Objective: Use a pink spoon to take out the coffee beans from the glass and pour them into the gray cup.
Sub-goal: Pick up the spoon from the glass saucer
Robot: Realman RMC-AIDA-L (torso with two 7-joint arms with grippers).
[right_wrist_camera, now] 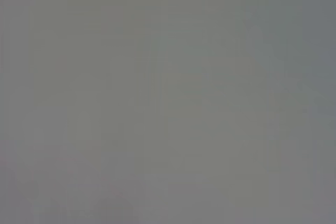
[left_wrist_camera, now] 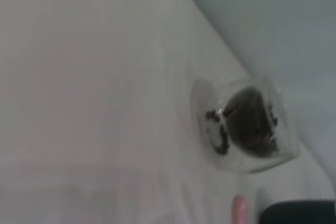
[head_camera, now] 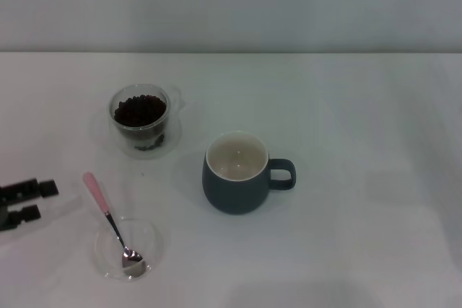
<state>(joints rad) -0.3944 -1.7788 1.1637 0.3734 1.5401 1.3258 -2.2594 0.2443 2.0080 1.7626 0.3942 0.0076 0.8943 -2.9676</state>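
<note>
White counter (head_camera: 375, 178) with a gray cup (head_camera: 234, 185), a glass (head_camera: 142, 122) of coffee beans (head_camera: 139, 110), and a pink spoon (head_camera: 110, 216).

The empty gray cup sits mid-counter. Left and behind it stands the glass. Left and in front of it, the spoon lies with its bowl in a flat clear dish (head_camera: 128, 249), handle angled away. The left hand (head_camera: 22, 203), left of the spoon, is open and empty, half cut off. The spoon looks light, stiff and slippery; its pink handle seems the best hold. The right hand is unseen.
</note>
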